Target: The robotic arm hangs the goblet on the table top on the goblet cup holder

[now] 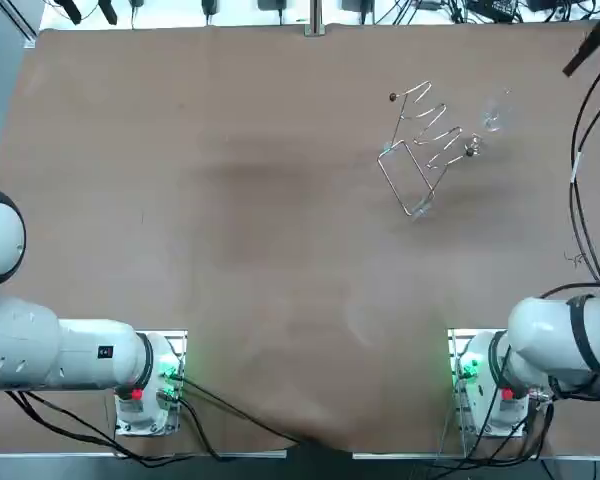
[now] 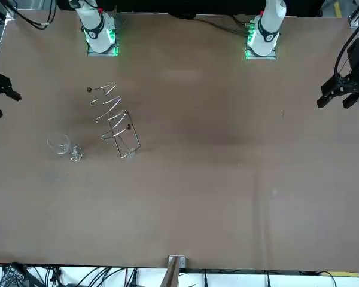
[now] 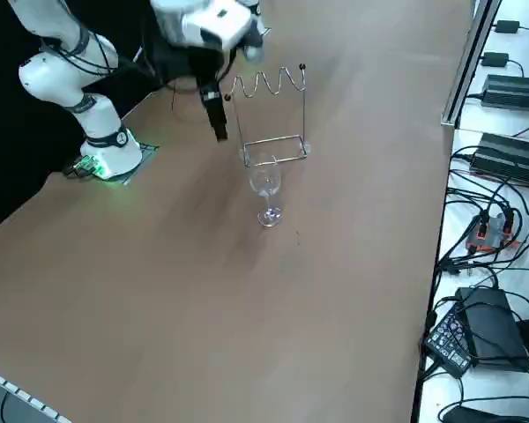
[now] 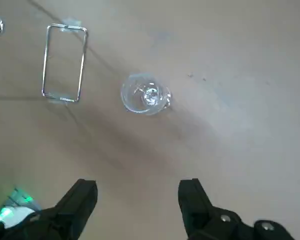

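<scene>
The right gripper [image 1: 578,60], hovering to the right of the goblet [image 1: 493,117], is getting cropped by the top view's edge.

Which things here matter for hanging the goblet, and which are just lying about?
Job:
goblet, upright on the table
wire cup holder beside it
right gripper, open, raised over the table

Lying about:
black boxes and cables beyond the table's edge

Goblet [image 3: 267,189] stands just beside the rack [image 3: 273,115], which blocks that side; bare table [image 3: 247,308] elsewhere; right gripper [image 4: 137,192], fingers apart, hangs raised; nothing between them.
</scene>
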